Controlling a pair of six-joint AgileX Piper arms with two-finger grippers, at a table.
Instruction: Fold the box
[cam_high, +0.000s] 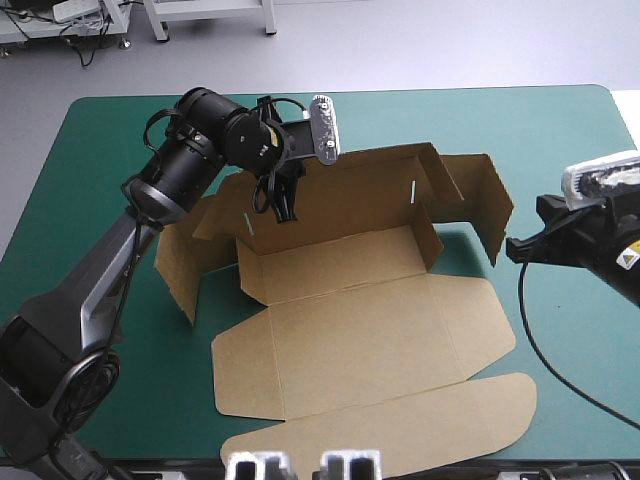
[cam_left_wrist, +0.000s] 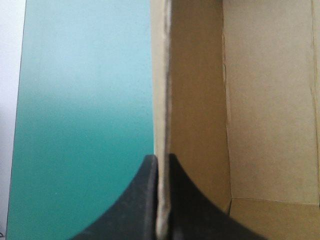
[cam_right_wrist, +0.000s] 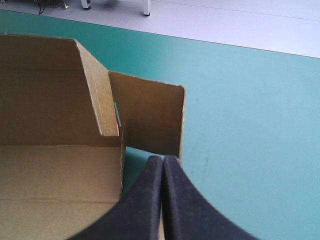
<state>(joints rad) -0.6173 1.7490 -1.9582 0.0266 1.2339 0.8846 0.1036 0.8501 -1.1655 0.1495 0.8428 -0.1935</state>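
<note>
box (cam_high: 360, 300): mid-worktop (cam_high: 560, 150), back wall and side flaps raised, lid flat toward the near edge
left hand (cam_left_wrist: 161, 159): pinching the back wall's edge
right hand (cam_right_wrist: 162, 159): closed beside the right flap's end

A pale grey floor (cam_high: 400, 45) lies beyond the teal-green table (cam_high: 90, 150), with white furniture legs (cam_high: 158, 20) standing on it.

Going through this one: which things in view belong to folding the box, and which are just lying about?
Part of the job:
- box, far walls raised, lid flat
- left gripper, fingers shut on an upright wall of the box
- right gripper, fingers shut, tip at the box's edge

Not part of it:
- teal-green cover, only the surface under the box
</note>
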